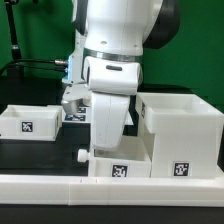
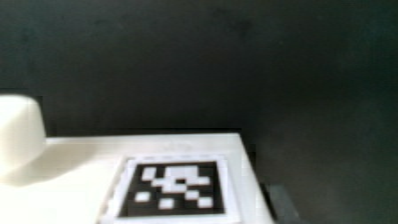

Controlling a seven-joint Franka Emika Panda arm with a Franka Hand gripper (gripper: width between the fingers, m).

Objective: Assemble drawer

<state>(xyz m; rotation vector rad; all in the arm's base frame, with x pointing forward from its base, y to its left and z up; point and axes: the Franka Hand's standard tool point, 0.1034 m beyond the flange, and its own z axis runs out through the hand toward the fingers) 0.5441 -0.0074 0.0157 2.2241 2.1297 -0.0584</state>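
The drawer's large hollow casing point(image 1: 182, 128) stands at the exterior view's right, with a tag on its front. One white tray point(image 1: 25, 121) lies at the left. A second tray point(image 1: 122, 166), with a white knob point(image 1: 80, 155) on its left side, sits front centre against the casing. My gripper point(image 1: 108, 140) hangs straight down over this second tray, and the hand hides the fingertips. The wrist view shows a white tagged face point(image 2: 178, 187) very close below and a blurred white shape point(image 2: 15, 135) at the edge. No fingers show clearly there.
A low white border wall point(image 1: 100, 190) runs along the front of the black table point(image 1: 50, 150). The marker board point(image 1: 72, 112) lies behind the arm. A green backdrop stands at the rear.
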